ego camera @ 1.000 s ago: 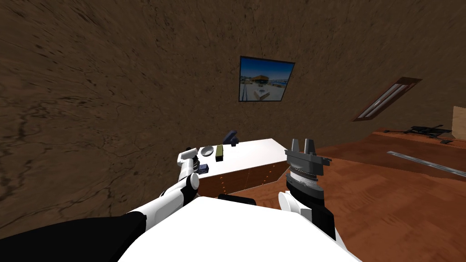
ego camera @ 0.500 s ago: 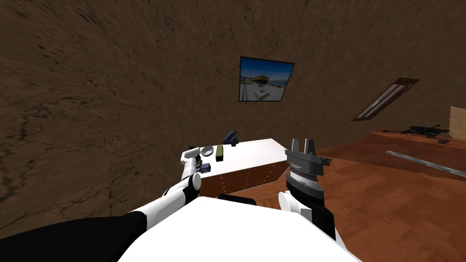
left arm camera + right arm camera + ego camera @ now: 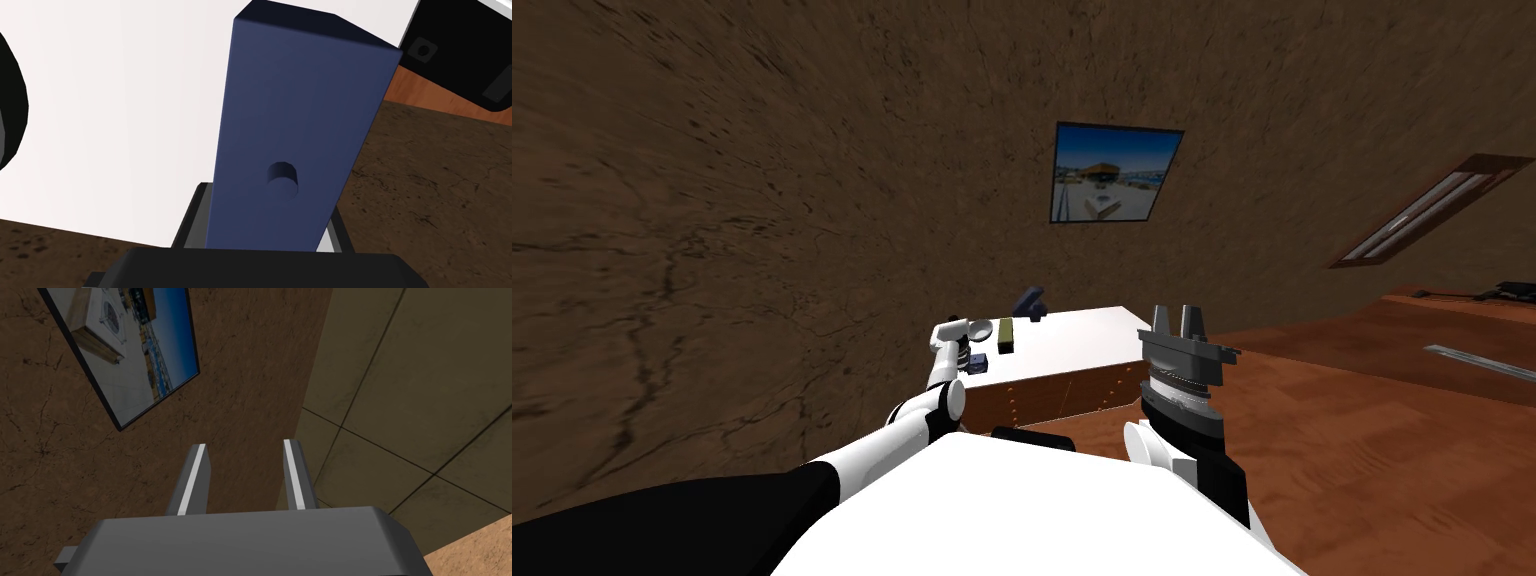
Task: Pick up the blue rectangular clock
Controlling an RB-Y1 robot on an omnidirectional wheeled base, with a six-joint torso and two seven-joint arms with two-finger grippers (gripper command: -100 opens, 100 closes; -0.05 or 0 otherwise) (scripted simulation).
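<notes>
The blue rectangular clock (image 3: 295, 115) stands close in front of my left hand, a small round knob on the face turned to me. My left gripper (image 3: 267, 220) is shut on it, with a finger pressing each side low down. In the head view the clock (image 3: 978, 362) is a small dark block at the near left corner of the white dresser top (image 3: 1072, 340), and my left gripper (image 3: 964, 355) is right at it. My right gripper (image 3: 1174, 318) is held up off the dresser's right end, and its fingers (image 3: 192, 480) stand open with nothing between them.
On the dresser top behind the clock lie a grey bowl (image 3: 979, 328), an olive block (image 3: 1005, 335) and a dark blue object (image 3: 1030, 302) at the back edge. The dresser stands against a brown wall, with wooden drawer fronts (image 3: 1057, 392) facing me. Red-brown floor spreads to the right.
The whole head view has slid to the right, so I have turned a little left. My left hand has moved a little to the right and up with the clock. The right arm is unmoved.
</notes>
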